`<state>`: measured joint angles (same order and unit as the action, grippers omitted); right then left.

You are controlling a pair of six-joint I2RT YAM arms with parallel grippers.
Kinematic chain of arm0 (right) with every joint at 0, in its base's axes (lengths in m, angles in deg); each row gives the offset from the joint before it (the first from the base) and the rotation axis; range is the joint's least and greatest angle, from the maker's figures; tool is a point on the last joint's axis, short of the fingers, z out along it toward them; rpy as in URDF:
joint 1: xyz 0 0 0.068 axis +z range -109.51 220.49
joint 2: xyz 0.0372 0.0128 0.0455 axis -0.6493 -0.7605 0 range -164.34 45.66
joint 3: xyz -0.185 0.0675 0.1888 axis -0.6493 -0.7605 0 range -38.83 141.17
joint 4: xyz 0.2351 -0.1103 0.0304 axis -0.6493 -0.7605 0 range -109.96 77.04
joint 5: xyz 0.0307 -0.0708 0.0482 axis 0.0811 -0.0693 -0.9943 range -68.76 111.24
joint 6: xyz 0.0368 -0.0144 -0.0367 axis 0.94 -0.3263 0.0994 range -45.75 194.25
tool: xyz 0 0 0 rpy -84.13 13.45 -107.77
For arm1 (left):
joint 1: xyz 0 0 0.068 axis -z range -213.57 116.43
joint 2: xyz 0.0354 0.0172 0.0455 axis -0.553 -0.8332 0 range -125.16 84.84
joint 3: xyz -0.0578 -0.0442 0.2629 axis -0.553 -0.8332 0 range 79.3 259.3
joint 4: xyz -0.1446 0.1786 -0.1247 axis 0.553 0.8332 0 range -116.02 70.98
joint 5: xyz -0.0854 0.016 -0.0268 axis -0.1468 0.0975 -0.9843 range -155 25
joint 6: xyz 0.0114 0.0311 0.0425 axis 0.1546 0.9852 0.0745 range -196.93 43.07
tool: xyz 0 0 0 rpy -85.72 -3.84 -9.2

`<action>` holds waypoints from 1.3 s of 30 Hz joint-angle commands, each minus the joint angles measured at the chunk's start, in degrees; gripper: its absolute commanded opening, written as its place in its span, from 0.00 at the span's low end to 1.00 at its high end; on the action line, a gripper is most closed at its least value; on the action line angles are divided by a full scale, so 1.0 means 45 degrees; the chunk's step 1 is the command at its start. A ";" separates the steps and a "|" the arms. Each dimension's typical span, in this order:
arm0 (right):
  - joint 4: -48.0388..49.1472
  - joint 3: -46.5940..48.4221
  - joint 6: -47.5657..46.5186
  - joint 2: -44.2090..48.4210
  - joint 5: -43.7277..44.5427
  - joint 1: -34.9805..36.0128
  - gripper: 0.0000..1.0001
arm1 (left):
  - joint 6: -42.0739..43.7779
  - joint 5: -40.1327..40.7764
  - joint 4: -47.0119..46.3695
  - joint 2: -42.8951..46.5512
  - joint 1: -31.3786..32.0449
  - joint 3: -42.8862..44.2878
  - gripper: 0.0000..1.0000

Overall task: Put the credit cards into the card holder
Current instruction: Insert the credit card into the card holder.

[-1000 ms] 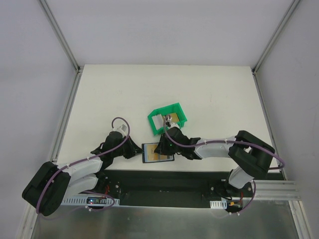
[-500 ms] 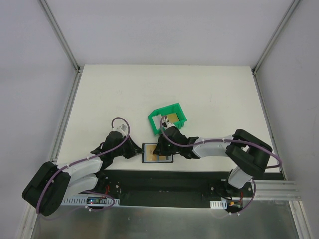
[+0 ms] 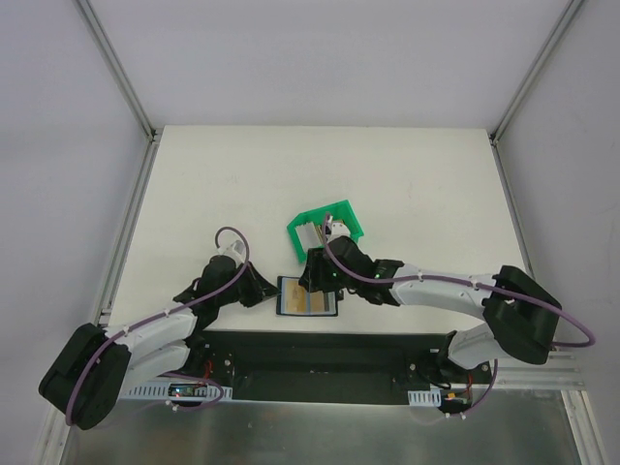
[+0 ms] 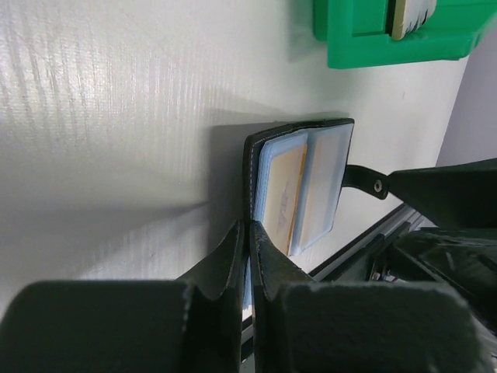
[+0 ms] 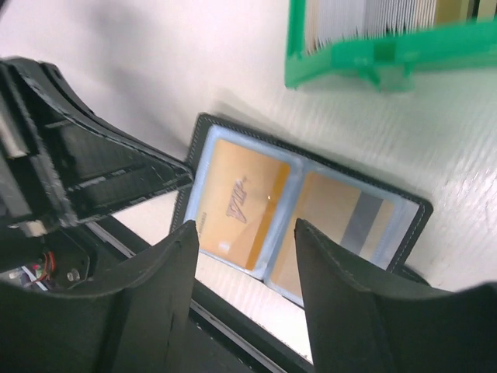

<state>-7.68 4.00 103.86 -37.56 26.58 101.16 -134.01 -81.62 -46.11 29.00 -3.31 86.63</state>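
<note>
The card holder (image 5: 307,214) is lying open and flat on the table (image 3: 242,184), with its bluish pockets facing upward. Two credit cards are seated in it. A plain gold card (image 5: 241,203) is in the pocket on the side nearer the left gripper (image 4: 248,229), and a gold card with a dark stripe (image 5: 345,225) is in the pocket beside it. The remaining cards (image 5: 365,15) are standing on edge in the green bin (image 5: 373,58), just beyond the card holder's far edge.

The left gripper is being held clenched, its tips set at the card holder's left edge. Whether a leaf of the holder is being pinched between them cannot be told. The right gripper (image 5: 245,233) is being held released and empty directly above the card holder. Its fingers are spread over the two filled pockets, and no contact with either card can be made out.

The step in hand is being judged as the changeover from a seated card to the next fetch. To do it well, the right gripper is to be raised straight off the card holder, so that no seated card is dragged out. The card holder is to be left pinned by the left gripper. The bin is then to be approached from the side facing the card holder, and a single card is to be pinched rather than several.
</note>
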 commanded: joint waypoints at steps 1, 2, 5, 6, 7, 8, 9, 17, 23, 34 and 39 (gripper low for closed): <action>-0.1114 0.1009 -0.1090 0.0642 0.0786 0.0035 0.58 | -0.0402 -0.0173 -0.0085 0.0453 -0.0104 0.0089 0.00; -0.1114 0.1126 -0.1091 0.0584 0.0630 0.0035 0.59 | -0.0440 -0.0173 -0.0065 0.0570 -0.0104 0.0128 0.00; -0.1582 0.1341 -0.0546 0.0272 0.0317 0.0035 0.61 | -0.0422 -0.0232 0.0129 0.0922 -0.0084 0.0323 0.00; -0.1660 0.1323 -0.0312 0.0155 0.0297 0.0054 0.61 | -0.0382 -0.0213 0.0285 0.1039 -0.0103 0.0401 0.00; -0.1739 0.1322 -0.0097 0.0018 0.0355 0.0035 0.62 | -0.0324 -0.0232 0.0422 0.1156 -0.0104 0.0498 0.00; -0.1875 0.1322 0.0060 -0.0119 0.0394 0.0054 0.62 | -0.0266 -0.0251 0.0520 0.1235 -0.0104 0.0577 0.00; -0.2031 0.1380 0.0197 -0.0275 0.0375 0.0035 0.62 | -0.0226 -0.0290 0.0598 0.1352 -0.0084 0.0616 0.00; -0.1642 0.1966 0.0199 -0.1368 -0.1011 0.0210 0.64 | -0.0148 -0.0427 0.0853 0.1763 -0.0084 0.0695 0.00; -0.1642 0.2494 0.0081 -0.1760 -0.1012 0.0464 0.68 | 0.0028 -0.0623 0.0814 0.1802 -0.0084 0.0792 0.00; -0.2130 0.2845 0.0042 -0.2248 -0.0817 0.0562 0.68 | 0.0047 -0.0642 0.0794 0.1841 -0.0084 0.0793 0.00; -0.2150 0.2963 0.0003 -0.2463 -0.0953 0.0562 0.67 | 0.0048 -0.0642 0.0794 0.1822 -0.0084 0.0831 0.00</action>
<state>-16.69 14.58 103.99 -48.09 22.37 103.38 -134.60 -83.66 -41.96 36.54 -3.31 88.18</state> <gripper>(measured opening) 0.676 0.006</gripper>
